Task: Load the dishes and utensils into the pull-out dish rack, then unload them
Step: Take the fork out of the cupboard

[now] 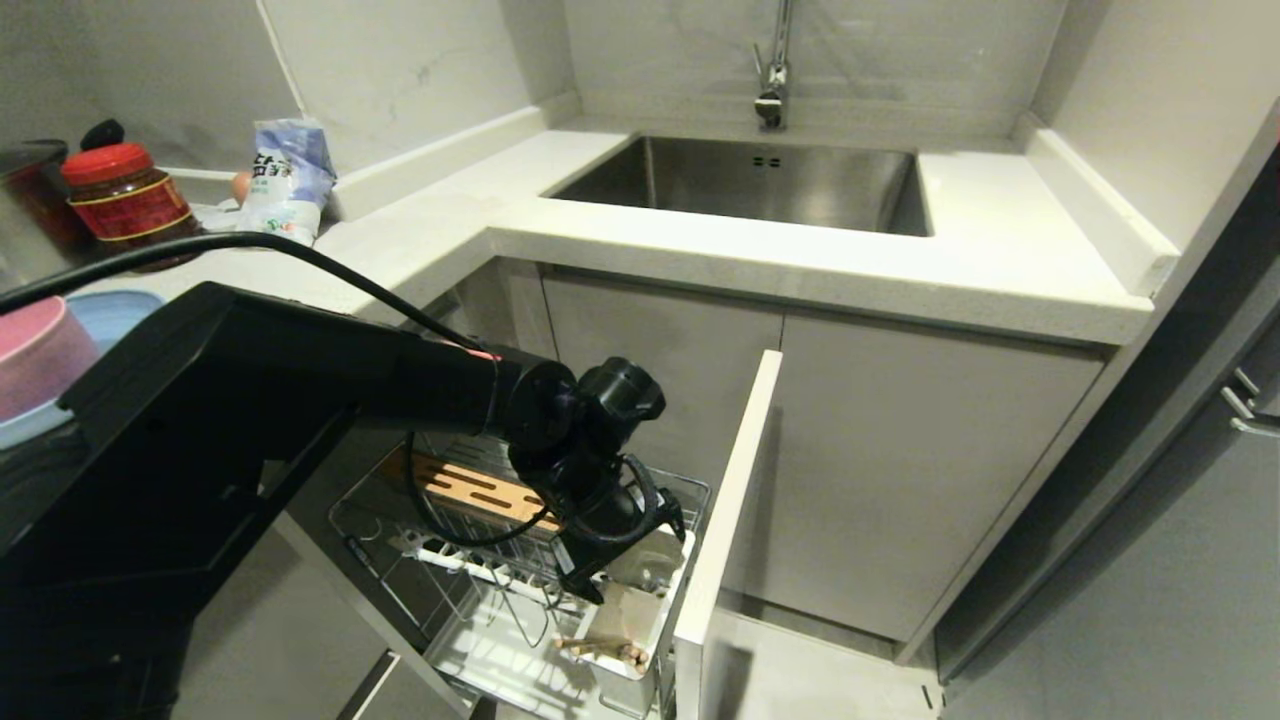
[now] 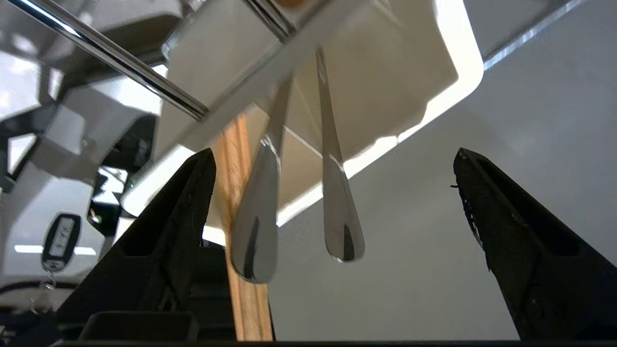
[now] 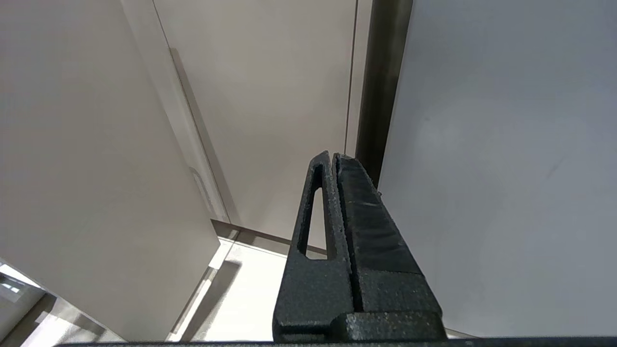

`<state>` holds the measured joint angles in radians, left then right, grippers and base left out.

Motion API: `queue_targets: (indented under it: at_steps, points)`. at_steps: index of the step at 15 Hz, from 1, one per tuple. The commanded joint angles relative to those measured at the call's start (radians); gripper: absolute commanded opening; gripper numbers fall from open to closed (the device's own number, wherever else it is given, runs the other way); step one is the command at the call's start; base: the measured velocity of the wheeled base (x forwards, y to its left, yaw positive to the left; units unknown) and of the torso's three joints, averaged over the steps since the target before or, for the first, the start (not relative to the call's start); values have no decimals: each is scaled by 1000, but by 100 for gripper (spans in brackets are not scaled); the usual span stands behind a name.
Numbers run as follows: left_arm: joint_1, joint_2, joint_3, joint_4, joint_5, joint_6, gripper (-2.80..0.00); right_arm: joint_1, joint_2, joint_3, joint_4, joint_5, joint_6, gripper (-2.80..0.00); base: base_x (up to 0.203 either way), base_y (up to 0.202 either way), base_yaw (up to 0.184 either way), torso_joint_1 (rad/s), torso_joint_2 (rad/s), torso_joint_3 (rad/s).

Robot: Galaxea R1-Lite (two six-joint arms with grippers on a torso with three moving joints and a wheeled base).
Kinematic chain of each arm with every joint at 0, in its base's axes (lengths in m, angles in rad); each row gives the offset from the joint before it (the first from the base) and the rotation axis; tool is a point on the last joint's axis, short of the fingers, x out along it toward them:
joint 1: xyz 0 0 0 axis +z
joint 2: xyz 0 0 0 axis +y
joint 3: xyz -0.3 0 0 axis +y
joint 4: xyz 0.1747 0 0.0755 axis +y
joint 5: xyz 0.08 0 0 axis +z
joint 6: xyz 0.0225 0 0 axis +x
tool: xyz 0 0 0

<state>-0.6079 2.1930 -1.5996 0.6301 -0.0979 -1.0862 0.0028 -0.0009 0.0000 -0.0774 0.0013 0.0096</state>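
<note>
Your left gripper (image 2: 332,193) reached down over the white utensil cup (image 1: 640,600), jaws spread wide and empty; your right gripper (image 3: 333,159) hung parked, closed.

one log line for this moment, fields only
left end effector: open, at utensil cup | cup holds: metal handles, chopsticks | right end effector: shut, parked | bowl, plate: on counter

Pull-out dish rack (image 1: 400,520) holds utensil cup (image 1: 640,600); countertop (image 1: 1000,270) bears jar (image 1: 130,200).
</note>
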Motion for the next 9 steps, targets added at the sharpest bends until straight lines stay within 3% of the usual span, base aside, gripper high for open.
queue_targets:
  at_steps: [1,6,7,9]
  points:
    - [0,3,0,3,-3,-6,0,0,-1,26,-1,0,0,-280,0,0,0,0,0,0]
    - [0,18,-3,3,-6,-6,0,0,-1,26,-1,0,0,-280,0,0,0,0,0,0]
    - [0,21,-3,3,-6,-6,-280,0,-1,26,-1,0,0,-280,0,0,0,0,0,0]
    - [0,28,-5,3,-5,-6,-280,0,-1,26,-1,0,0,-280,0,0,0,0,0,0]
